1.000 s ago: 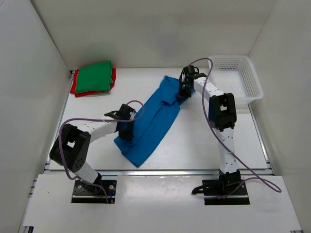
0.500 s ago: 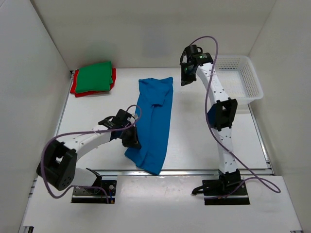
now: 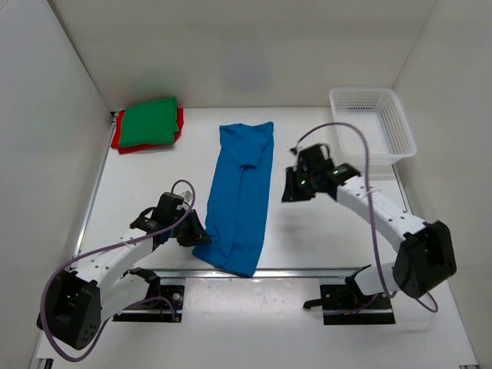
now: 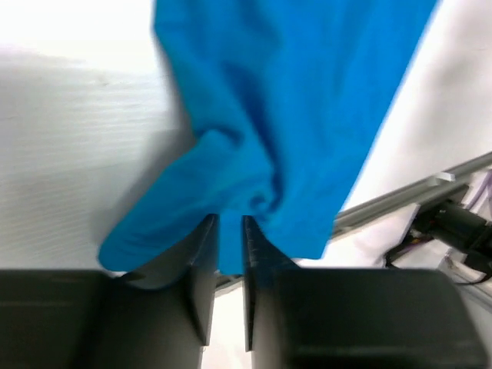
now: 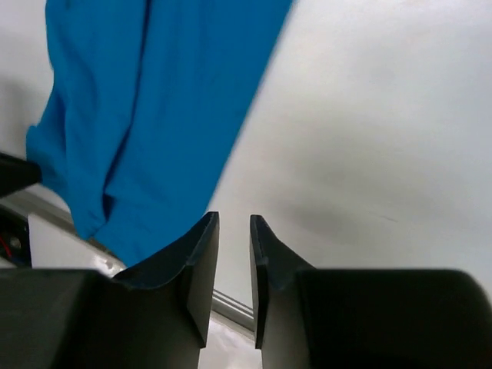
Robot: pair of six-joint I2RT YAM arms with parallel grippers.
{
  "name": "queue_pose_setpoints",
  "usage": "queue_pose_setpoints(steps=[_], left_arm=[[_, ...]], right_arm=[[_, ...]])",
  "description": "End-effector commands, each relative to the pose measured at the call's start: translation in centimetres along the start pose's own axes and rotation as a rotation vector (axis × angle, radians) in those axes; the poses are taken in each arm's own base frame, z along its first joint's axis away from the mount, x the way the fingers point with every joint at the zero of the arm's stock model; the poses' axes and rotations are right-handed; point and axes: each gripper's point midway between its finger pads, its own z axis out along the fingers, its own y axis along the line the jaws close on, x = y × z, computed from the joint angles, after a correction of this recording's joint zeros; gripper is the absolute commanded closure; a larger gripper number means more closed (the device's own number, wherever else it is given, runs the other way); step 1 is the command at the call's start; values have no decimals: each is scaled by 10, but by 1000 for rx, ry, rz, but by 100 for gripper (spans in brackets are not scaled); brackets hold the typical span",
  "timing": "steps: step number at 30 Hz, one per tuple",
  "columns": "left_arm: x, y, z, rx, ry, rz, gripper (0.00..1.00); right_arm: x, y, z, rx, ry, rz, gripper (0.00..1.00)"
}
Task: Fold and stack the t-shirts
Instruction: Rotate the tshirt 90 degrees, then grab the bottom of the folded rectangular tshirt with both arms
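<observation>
The bright blue t-shirt [image 3: 242,184] lies stretched out lengthwise in the middle of the table, its near end at the front edge. My left gripper [image 3: 194,231] is at its near left edge, jaws slightly open at a bunched fold of the blue cloth [image 4: 292,100], which sits between the fingertips [image 4: 231,223]. My right gripper [image 3: 286,188] is just right of the shirt, over bare table, jaws nearly together and empty [image 5: 234,223]; the shirt [image 5: 146,100] lies to its left. The folded green t-shirt [image 3: 150,121] rests on the folded red one [image 3: 117,138] at the back left.
A white mesh basket [image 3: 403,131] stands at the back right corner. White walls close in the table on the left, back and right. A metal rail [image 3: 307,271] runs along the front edge, under the shirt's near end.
My right arm has swung down from the back to beside the shirt's right edge. My left arm has drawn back toward the near left. The shirt lies about as it did half a second ago.
</observation>
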Motion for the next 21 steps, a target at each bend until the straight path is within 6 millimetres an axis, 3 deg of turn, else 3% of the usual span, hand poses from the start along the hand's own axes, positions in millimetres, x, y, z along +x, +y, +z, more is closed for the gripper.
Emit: queue_pose_setpoints(steps=[1,2,3,5,6,8,13,17,21], left_arm=[[-9,-5,3,16,-50,17,66],[-9,-2,2,-10,-58,20,63],[-11,-2,-1,-5,-77,20,63],[-16,5,-7,-11,-133,1,61],[-18,7,-9,-14,-150,-1,60],[-21,22,-13,-50,-206,-14,58],[-19,46,-12,-121,-242,-20,55],[-9,62,-5,-186,-203,-21,56],[-1,61,-2,-198,-184,-10,56]], right_arm=[[24,69,34,-225,-6,-17,79],[51,77,42,-237,45,-32,78],[61,93,44,-273,62,-23,75],[94,100,55,-295,111,6,67],[100,109,56,-318,119,22,64],[124,103,63,-270,153,47,58],[156,102,64,-209,203,153,50],[187,106,63,-237,263,196,50],[210,108,68,-225,326,193,50]])
